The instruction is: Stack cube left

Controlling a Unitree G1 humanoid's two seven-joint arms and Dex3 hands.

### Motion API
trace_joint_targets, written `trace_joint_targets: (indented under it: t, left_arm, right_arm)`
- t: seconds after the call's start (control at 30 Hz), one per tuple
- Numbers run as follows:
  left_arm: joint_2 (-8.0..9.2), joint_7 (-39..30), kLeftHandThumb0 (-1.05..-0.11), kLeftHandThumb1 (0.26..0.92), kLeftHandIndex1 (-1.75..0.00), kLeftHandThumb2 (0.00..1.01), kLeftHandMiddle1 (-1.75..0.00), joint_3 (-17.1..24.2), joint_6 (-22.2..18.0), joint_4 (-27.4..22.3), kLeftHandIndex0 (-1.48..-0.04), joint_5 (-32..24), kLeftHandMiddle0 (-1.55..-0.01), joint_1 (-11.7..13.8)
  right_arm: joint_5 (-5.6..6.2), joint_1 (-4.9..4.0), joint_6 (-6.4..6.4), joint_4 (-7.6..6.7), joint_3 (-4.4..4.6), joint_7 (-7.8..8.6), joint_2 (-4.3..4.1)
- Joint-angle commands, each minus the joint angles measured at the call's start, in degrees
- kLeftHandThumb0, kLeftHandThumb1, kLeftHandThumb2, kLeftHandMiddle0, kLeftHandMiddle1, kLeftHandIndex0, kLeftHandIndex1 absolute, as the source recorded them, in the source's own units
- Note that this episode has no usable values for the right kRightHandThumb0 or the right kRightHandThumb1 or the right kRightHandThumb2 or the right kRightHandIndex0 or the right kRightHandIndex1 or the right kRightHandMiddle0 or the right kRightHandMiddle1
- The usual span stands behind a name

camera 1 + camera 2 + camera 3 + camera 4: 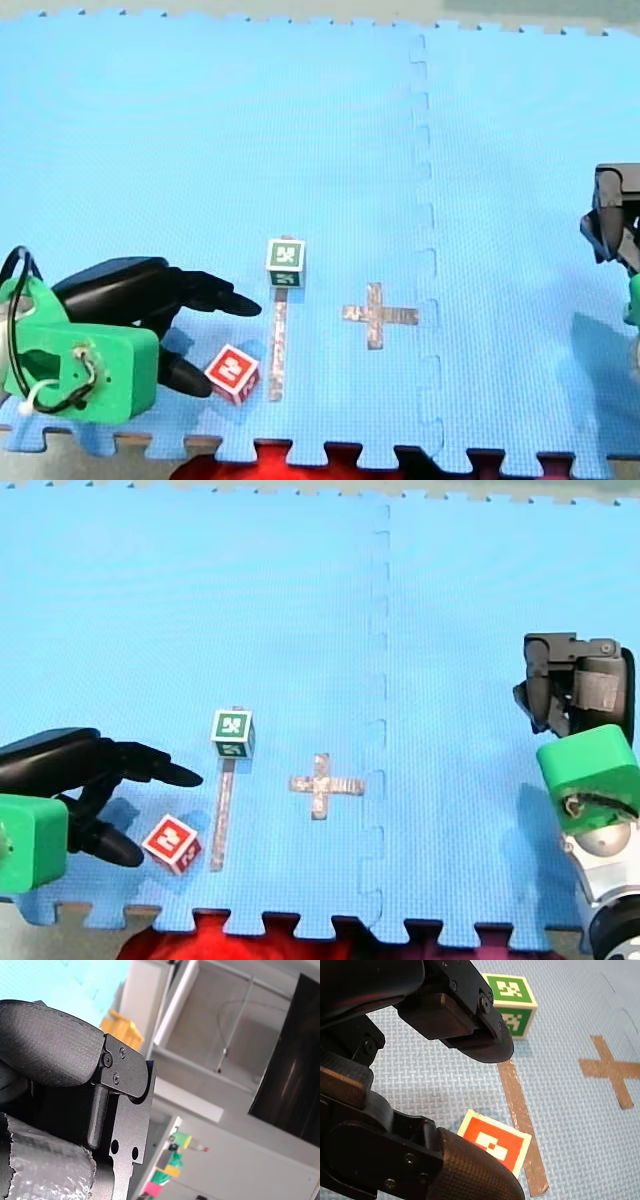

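So the whole work surface is a blue foam mat (300,120), the interlocking puzzle kind, with a toothed seam (425,200) running 12 to 6 right of centre. It has a woven texture up close. Something red (300,468) peeks out under the near edge.

Two bits of worn tape are stuck on the mat: a cross (378,315) near the middle and a long strip (278,345).

The green cube (286,262) sits upright at the 12 o'clock end of that strip. The red cube (233,373) is at about 7 o'clock from it, turned at an angle, just beside the strip. They're apart, nothing stacked.

The left robot hand (140,290) is at 9 o'clock of the red cube, spread wide and holding nothing. Its lower fingertip (195,380) is just beside the cube, and I can't see contact.

The right robot hand (565,680) is way over at the 3 o'clock edge of the mat, well apart from both cubes. Can't tell if it's open or closed.

Room-wise, the first wrist view catches pale cabinets (200,1035), a dark glossy panel (292,1060) and something yellow (122,1030).
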Motion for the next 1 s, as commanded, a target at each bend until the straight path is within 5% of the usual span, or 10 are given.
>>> trace_joint_targets:
  t: [0.0, 0.43, 0.73, 0.8, 0.97]
  left_arm:
    - [1.32, -1.64, -1.048, 0.899, -0.04, 0.01, -1.75, -0.71, 1.74, -3.09, -0.69, 0.33, -0.9, 0.89]
    - [2.08, -5.69, -1.048, 0.839, -0.05, 0.0, -1.75, -1.35, 8.59, -11.66, -0.83, -0.54, -0.93, 2.94]
    - [0.9, -1.1, -1.048, 0.822, -0.04, 0.0, -1.75, -1.54, 7.69, -11.77, -0.87, 0.56, -0.97, 4.07]
    - [0.69, 1.1, -1.048, 0.816, -0.04, 0.0, -1.75, -1.28, 6.3, -11.42, -0.88, 0.87, -0.97, 4.4]
    - [-1.9, 24.83, -1.043, 0.794, -0.07, 0.0, -1.75, -1.53, -8.45, -3.12, -0.97, 10.18, -0.98, 6.01]
  right_arm:
    - [0.15, -0.23, -0.3, -0.41, -0.02, -0.18, -0.32]
    - [1.09, -0.21, -0.62, -0.95, -0.42, 1.32, -0.42]
    - [1.64, -0.4, -0.59, -1.13, -0.66, 2.17, -0.43]
    - [1.65, -0.5, -0.56, -1.2, -0.66, 2.19, -0.4]
    - [1.56, -0.72, -0.38, -1.43, -0.66, 1.99, -0.39]
